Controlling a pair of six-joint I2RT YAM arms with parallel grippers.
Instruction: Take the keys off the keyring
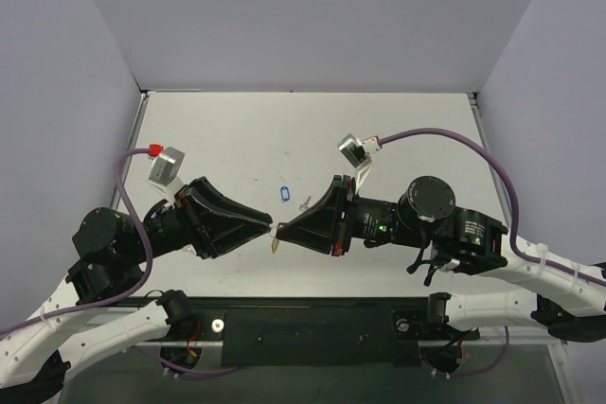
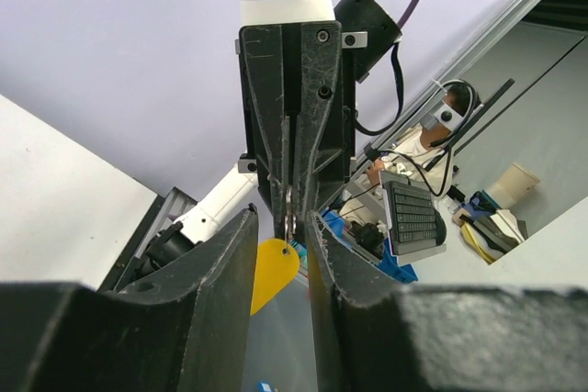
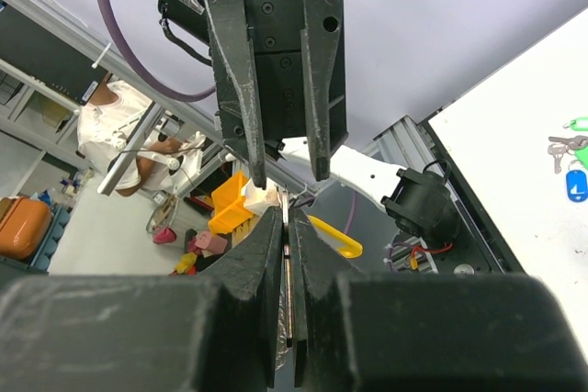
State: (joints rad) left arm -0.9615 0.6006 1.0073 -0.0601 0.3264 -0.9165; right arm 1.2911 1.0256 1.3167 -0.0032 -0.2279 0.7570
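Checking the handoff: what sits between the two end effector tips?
Only the keyring, its metal ring pinched by the right end effector, yellow tag dangling; the left wrist view shows it.

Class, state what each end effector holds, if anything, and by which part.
The right end effector pinches the keyring by its metal ring end; the yellow tag hangs free. The left end effector is open, holding nothing.
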